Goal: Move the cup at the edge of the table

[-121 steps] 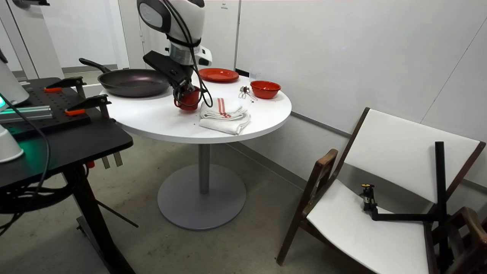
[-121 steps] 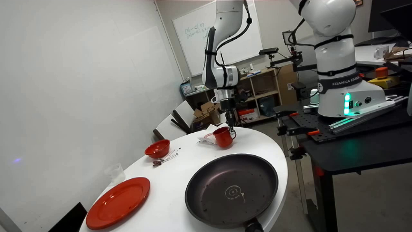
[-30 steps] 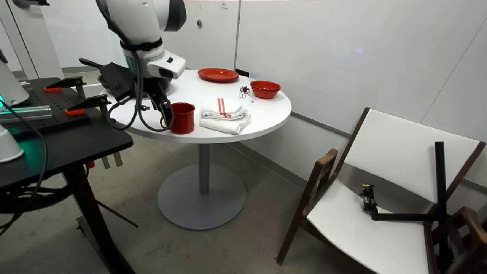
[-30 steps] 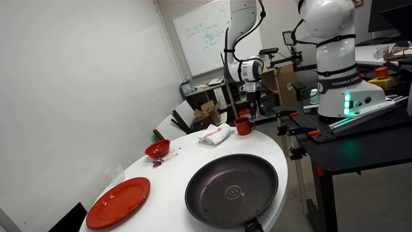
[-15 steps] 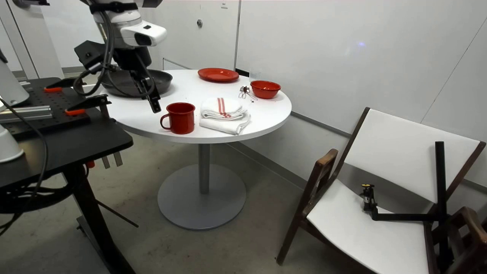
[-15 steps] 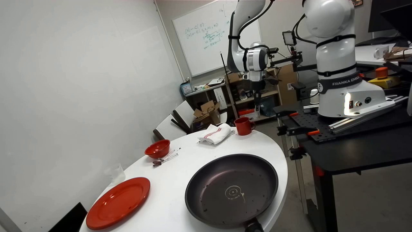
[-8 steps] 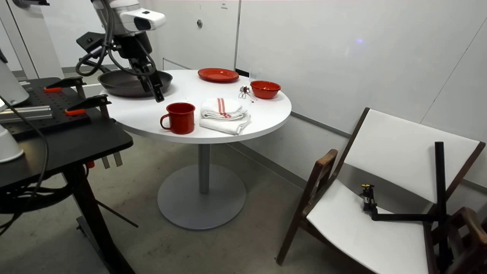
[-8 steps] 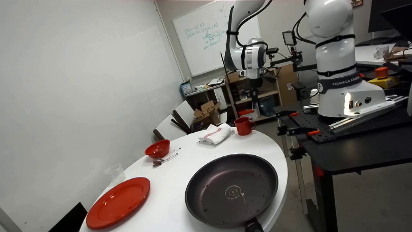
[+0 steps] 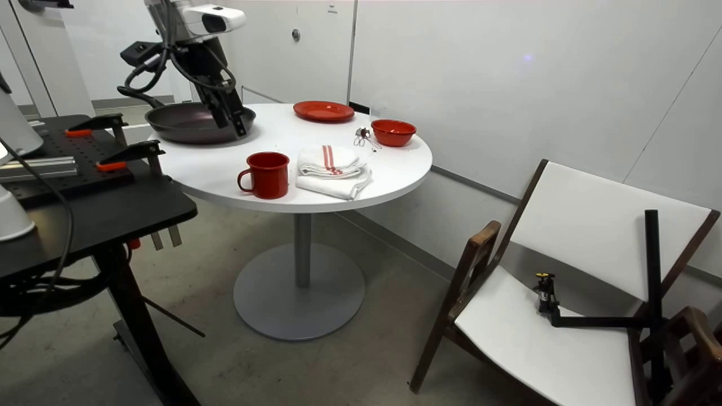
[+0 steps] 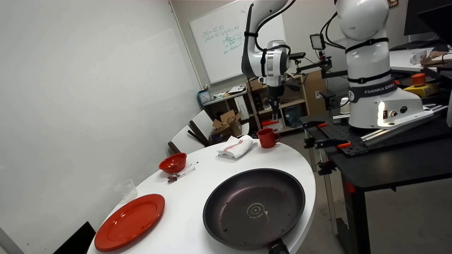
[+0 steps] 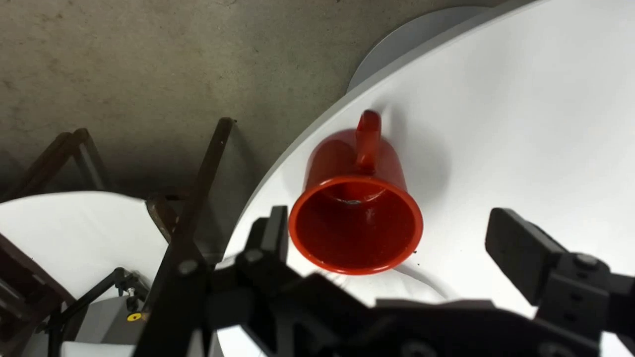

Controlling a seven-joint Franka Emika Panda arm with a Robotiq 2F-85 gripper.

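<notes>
The red cup [image 9: 269, 176] stands upright near the rim of the round white table [image 9: 276, 132], beside a folded towel; its handle points away from the towel. The cup [image 10: 267, 138] shows close to that edge in an exterior view too. My gripper [image 9: 232, 128] hangs in the air above the tabletop, higher than the cup and apart from it. In the wrist view the gripper [image 11: 388, 218] has its black fingers [image 11: 518, 253] spread wide with nothing held; the cup [image 11: 342, 148] appears below, nearer the left finger, with its mouth facing the camera.
A white towel [image 9: 333, 169] with red stripes lies beside the cup. A black pan [image 10: 254, 208], red plate [image 10: 130, 222], red bowl [image 10: 173, 163] and whisk [image 10: 180, 174] share the tabletop. A dark stand [image 9: 113, 208] and a chair [image 9: 541, 321] are nearby.
The cup stood farther in about eight seconds ago, with the gripper at it; two seconds ago it stood near the rim. Since then the gripper has left the handle and risen; the cup is still.
</notes>
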